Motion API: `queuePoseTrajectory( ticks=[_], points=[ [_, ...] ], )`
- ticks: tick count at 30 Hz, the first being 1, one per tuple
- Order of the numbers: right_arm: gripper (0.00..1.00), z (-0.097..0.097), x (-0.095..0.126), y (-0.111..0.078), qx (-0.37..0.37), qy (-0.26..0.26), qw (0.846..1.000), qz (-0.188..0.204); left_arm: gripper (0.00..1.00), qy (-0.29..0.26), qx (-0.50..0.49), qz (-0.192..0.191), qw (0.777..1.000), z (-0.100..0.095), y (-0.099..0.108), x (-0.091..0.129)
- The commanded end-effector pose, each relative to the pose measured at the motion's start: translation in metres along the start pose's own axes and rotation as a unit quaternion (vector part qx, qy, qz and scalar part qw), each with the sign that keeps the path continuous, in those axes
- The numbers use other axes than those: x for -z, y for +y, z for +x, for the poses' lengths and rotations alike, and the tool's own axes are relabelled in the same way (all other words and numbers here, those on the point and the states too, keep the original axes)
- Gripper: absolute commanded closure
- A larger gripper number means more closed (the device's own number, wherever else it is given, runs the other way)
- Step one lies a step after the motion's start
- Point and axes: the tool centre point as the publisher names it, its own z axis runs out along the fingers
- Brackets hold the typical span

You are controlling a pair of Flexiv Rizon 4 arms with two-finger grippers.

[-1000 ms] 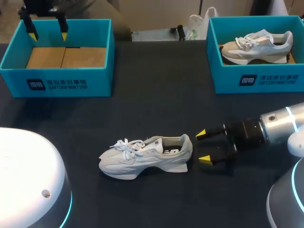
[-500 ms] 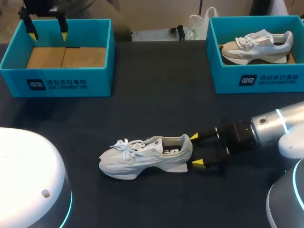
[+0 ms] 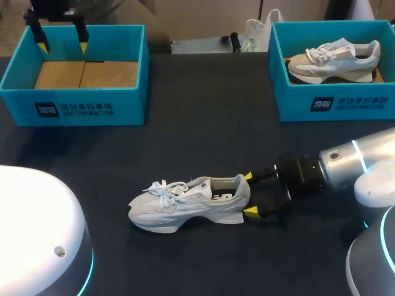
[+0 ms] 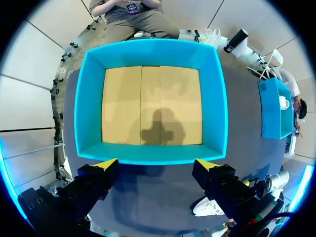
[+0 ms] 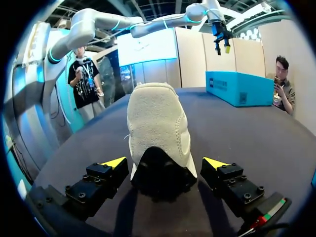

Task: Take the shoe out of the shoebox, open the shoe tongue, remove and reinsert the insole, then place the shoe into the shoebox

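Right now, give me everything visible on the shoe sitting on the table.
The shoe is a white and pale grey sneaker with loose white laces, a thick wedged sole and a suede-looking heel. It stands upright on its sole on the dark table, toe toward my left. The right gripper straddles its heel, fingers open, a gap each side.
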Motion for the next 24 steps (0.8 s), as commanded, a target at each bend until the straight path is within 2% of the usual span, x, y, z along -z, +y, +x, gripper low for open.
queuePoseTrajectory(
  ticks=[1,9,24],
  points=[
    [0.00,0.000,-0.004,0.001,0.000,-0.003,1.000,0.000,0.00,0.000,0.000,0.000,1.000,0.000,0.000,0.000],
    [0.00,-0.003,-0.010,0.004,0.004,-0.001,1.000,-0.001,0.00,0.000,0.000,0.000,1.000,0.000,0.000,0.000],
    [0.00,0.004,-0.016,0.006,0.001,-0.006,1.000,0.002,0.00,0.000,0.000,0.000,1.000,0.000,0.000,0.000]
  ],
)
